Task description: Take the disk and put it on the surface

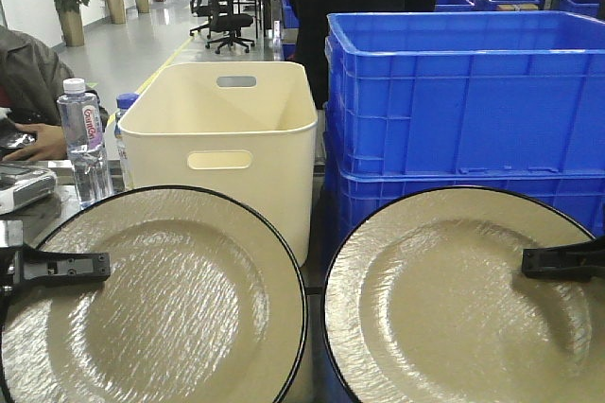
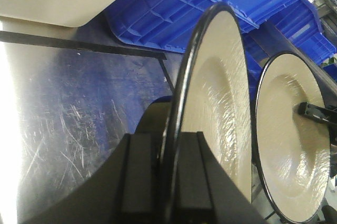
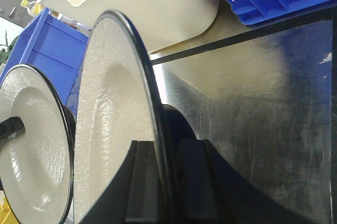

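Two beige disks with black rims are held up side by side. My left gripper (image 1: pixel 61 266) is shut on the rim of the left disk (image 1: pixel 161 299), and my right gripper (image 1: pixel 564 259) is shut on the rim of the right disk (image 1: pixel 454 299). In the left wrist view the left gripper (image 2: pixel 168 182) pinches its disk (image 2: pixel 221 98) edge-on above the steel surface (image 2: pixel 68 113); the other disk (image 2: pixel 292 145) hangs beside it. The right wrist view shows the right gripper (image 3: pixel 163 187) clamping its disk (image 3: pixel 116 119) over the taped steel surface (image 3: pixel 263 113), with the left disk (image 3: pixel 31 145) beyond.
A cream plastic bin (image 1: pixel 227 138) and stacked blue crates (image 1: pixel 463 91) stand right behind the disks. A water bottle (image 1: pixel 83 133) and a person's arm (image 1: pixel 28 91) are at the far left. Black tape (image 2: pixel 79 47) crosses the steel.
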{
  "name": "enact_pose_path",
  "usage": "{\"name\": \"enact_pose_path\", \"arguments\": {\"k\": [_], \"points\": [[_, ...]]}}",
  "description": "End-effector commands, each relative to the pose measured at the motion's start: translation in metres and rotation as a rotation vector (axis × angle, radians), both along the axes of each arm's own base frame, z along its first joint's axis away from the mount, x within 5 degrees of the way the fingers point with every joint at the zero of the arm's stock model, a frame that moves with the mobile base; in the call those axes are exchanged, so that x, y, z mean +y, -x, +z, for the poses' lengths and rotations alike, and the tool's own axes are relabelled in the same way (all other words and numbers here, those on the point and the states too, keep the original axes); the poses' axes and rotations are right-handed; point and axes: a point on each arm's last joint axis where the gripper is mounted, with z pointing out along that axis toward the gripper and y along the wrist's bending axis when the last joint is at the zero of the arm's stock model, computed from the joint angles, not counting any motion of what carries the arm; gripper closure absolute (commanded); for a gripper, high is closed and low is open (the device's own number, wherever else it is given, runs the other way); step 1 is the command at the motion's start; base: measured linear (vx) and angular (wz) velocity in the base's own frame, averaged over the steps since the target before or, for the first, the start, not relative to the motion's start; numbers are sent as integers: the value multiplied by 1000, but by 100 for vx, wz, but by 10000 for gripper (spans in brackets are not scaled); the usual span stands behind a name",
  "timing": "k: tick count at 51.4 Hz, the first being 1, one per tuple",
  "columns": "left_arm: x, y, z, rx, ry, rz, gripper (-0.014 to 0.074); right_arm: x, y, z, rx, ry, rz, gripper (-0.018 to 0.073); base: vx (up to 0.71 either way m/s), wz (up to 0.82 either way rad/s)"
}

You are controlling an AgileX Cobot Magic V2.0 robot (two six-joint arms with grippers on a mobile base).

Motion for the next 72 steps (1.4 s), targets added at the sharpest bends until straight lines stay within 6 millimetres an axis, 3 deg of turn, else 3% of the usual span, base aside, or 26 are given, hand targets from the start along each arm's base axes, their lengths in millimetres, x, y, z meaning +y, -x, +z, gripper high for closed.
{"name": "enact_pose_path", "arguments": {"k": [1, 24, 43, 53, 72], "points": [[-4, 6, 28, -76, 132, 4, 605, 4, 4, 26, -95, -110, -13, 568, 0, 0], [-4, 5, 28, -78, 133, 13, 605, 4, 3, 27, -102, -117, -26, 568, 0, 0], [-3, 4, 22, -94, 44, 3, 605, 5, 0, 44, -213, -268, -42, 568, 0, 0], [-6, -16, 1, -36, -7, 28, 604, 4, 0, 61, -323, -429, -54, 568, 0, 0], [-73, -59, -68, 167, 37, -72, 601, 3, 0, 64, -351, -444, -60, 568, 0, 0]]}}
